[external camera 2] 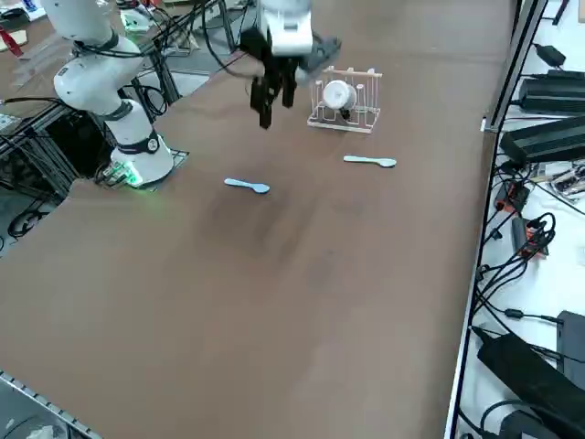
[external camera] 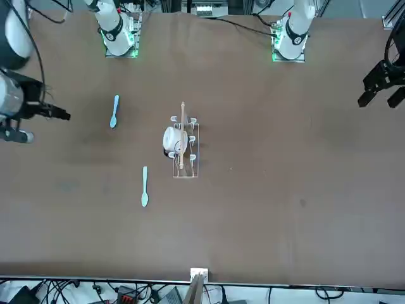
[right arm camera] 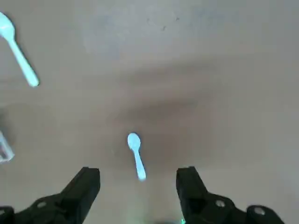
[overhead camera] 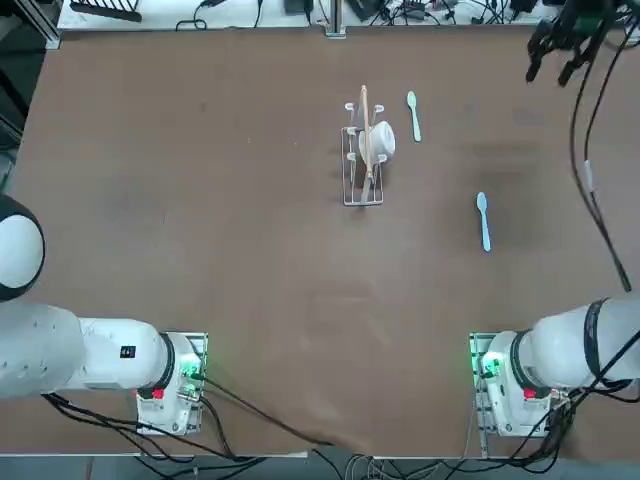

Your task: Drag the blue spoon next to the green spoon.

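The blue spoon [overhead camera: 483, 220] [external camera: 114, 111] [external camera 2: 247, 186] lies flat on the brown table in front of the right arm's base. The green spoon [overhead camera: 413, 115] [external camera: 144, 187] [external camera 2: 370, 161] lies farther from the robot, just right of a wire rack. My right gripper [external camera 2: 269, 102] [overhead camera: 553, 66] hangs well above the table, open and holding nothing. In the right wrist view the blue spoon [right arm camera: 136, 155] shows far below between the spread fingertips [right arm camera: 86, 184], and the green spoon [right arm camera: 18, 56] lies off to one side.
A small wire rack [overhead camera: 364, 160] [external camera: 184, 152] [external camera 2: 345, 102] holding a white cup [overhead camera: 378, 138] stands mid-table beside the green spoon. Cables and equipment lie beyond the table's right edge [external camera 2: 475, 274].
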Tool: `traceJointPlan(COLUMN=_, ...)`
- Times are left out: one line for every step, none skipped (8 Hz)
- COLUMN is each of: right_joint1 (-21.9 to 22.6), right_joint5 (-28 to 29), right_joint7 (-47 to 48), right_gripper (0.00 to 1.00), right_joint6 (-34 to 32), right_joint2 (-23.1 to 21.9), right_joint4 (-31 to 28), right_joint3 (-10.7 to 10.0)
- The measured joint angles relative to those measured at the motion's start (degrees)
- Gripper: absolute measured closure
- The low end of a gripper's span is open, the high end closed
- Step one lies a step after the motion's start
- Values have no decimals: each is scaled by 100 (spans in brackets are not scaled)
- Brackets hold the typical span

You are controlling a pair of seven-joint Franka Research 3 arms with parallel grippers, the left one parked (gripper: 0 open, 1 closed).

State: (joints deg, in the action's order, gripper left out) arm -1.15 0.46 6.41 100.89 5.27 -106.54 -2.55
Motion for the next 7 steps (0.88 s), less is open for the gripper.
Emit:
traceJointPlan(right_joint1=15, right_joint5=0, right_joint7=-8, right_gripper=0, right_joint6=983, right_joint2=-208, right_joint4=-935, right_joint3=3)
traceJointPlan(right_joint1=83, right_joint5=0, right_joint7=-9, right_gripper=0, right_joint6=1893, right_joint2=-383, right_joint4=-1847, right_joint3=6)
traceJointPlan(right_joint1=195, right_joint5=0, right_joint7=-9, right_gripper=0, right_joint6=2589, right_joint2=-516, right_joint4=-2597, right_joint3=12)
traceJointPlan(right_joint1=285, right_joint5=0, right_joint7=-4, right_gripper=0, right_joint6=3071, right_joint2=-604, right_joint4=-3124, right_joint3=18)
traceJointPlan(right_joint1=324, right_joint5=0, right_joint7=-4, right_gripper=0, right_joint6=3445, right_joint2=-657, right_joint4=-3474, right_joint3=20)
traceJointPlan(right_joint1=346, right_joint5=0, right_joint7=-4, right_gripper=0, right_joint6=3872, right_joint2=-666, right_joint4=-3783, right_joint3=20)
traceJointPlan(right_joint1=387, right_joint5=0, right_joint7=-3, right_gripper=0, right_joint6=4366, right_joint2=-627, right_joint4=-4110, right_joint3=20)
